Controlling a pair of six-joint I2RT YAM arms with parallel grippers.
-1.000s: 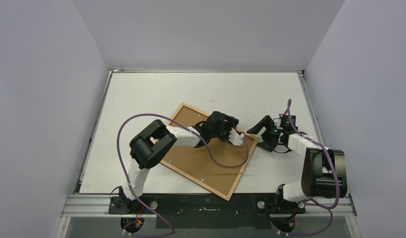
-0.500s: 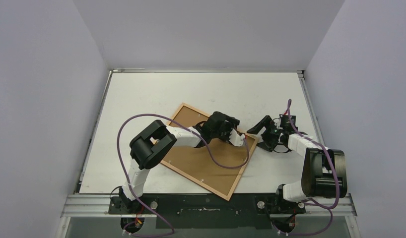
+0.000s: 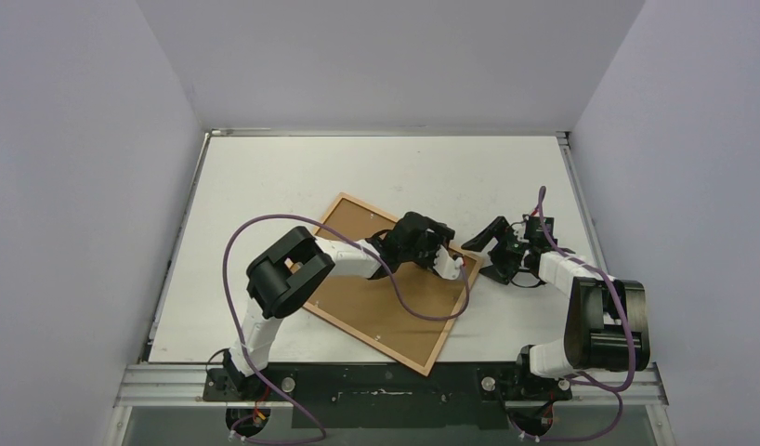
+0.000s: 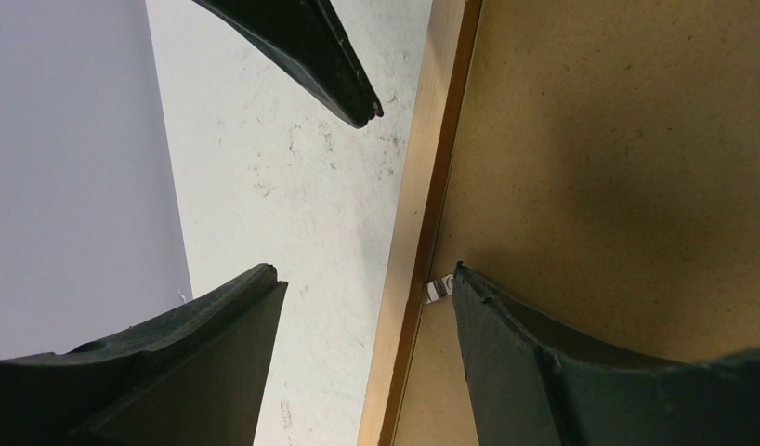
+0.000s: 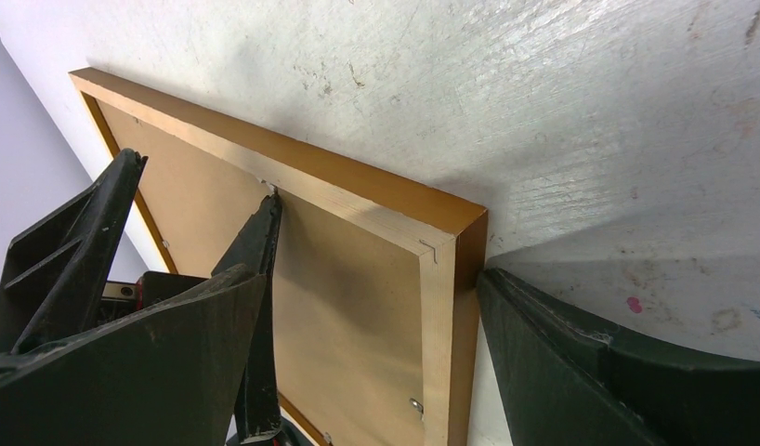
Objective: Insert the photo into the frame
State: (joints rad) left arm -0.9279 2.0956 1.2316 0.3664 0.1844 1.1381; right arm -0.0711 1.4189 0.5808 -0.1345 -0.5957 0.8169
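The orange-brown frame (image 3: 376, 342) lies face down on the table, with the plain brown backing sheet (image 3: 395, 311) filling it. The photo is out of view. My left gripper (image 3: 448, 255) is open and empty, its jaws astride the frame's far right moulding (image 4: 423, 186), with one finger over the backing (image 4: 618, 139) next to a small metal tab (image 4: 437, 290). My right gripper (image 3: 488, 255) is open and empty at the frame's right corner (image 5: 451, 223). One of its fingers is over the backing (image 5: 358, 307) and the other is against the corner's outer side.
The white table (image 3: 293, 177) is walled on the left, back and right. In the right wrist view, the left gripper's fingers (image 5: 265, 232) stand close to my right gripper (image 5: 372, 279). A right finger (image 4: 311, 46) shows in the left wrist view.
My left gripper has shifted slightly right along the frame's edge toward the right corner. The right arm has not moved, but the frame has shifted slightly left.
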